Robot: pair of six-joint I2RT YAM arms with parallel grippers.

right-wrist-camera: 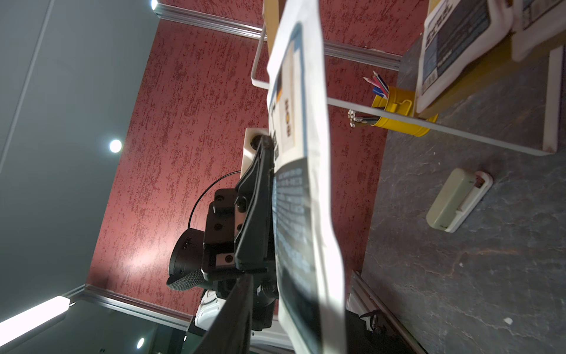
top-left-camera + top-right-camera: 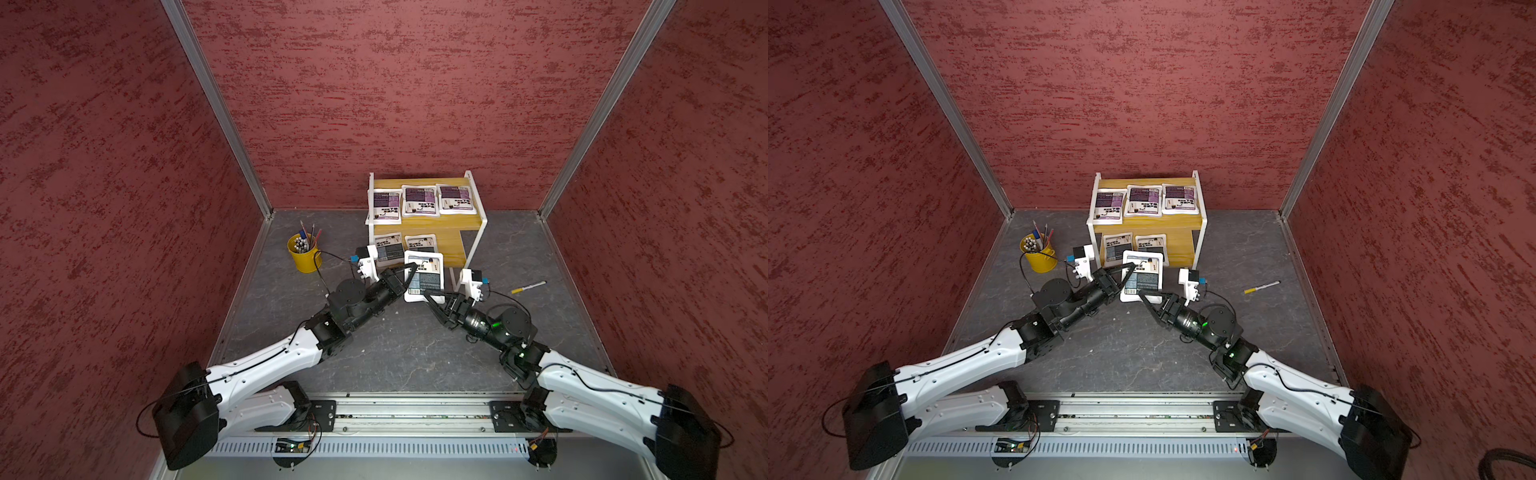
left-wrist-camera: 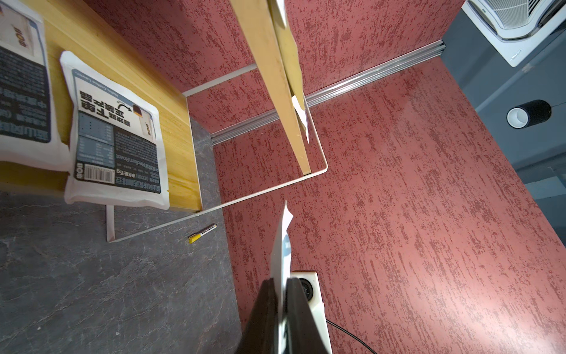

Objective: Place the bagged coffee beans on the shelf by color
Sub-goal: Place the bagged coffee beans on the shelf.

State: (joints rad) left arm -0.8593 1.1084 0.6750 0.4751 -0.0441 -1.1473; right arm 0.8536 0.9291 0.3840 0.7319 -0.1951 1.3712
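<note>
Far left, by the side wall: yellow pen bucket (image 2: 304, 255), well apart from the work.

Next right: left gripper (image 2: 411, 272), clamped tight on the left edge of the held pouch (image 2: 430, 274). Thin seam pinched between the fingers (image 3: 266, 312) in the left wrist view. Grey-blue label, face up in both top views. Lifted off the table (image 2: 374, 353), just in front of the shelf on its near side. Edge pinch likely chosen for lack of anything else to grab on a flat pack.

Far centre: shelf (image 2: 440, 226).
- Upper board (image 2: 419, 183): three purple pouches (image 2: 419, 200) in a row.
- Lower board (image 2: 451, 249): two grey-blue pouches (image 2: 388, 247) on the left part, bare wood to their right.

Sorting apparently one pouch short, with the bare patch the probable target.

Nearer, right of centre: right gripper (image 2: 428, 300), jaws apart with a visible gap, one finger against the pouch's near edge. No firm hold evident. Probably there to steady or take over the free end, for a level slide under the upper board.

Far right: yellow marker (image 2: 528, 287) on the table, well clear.
</note>
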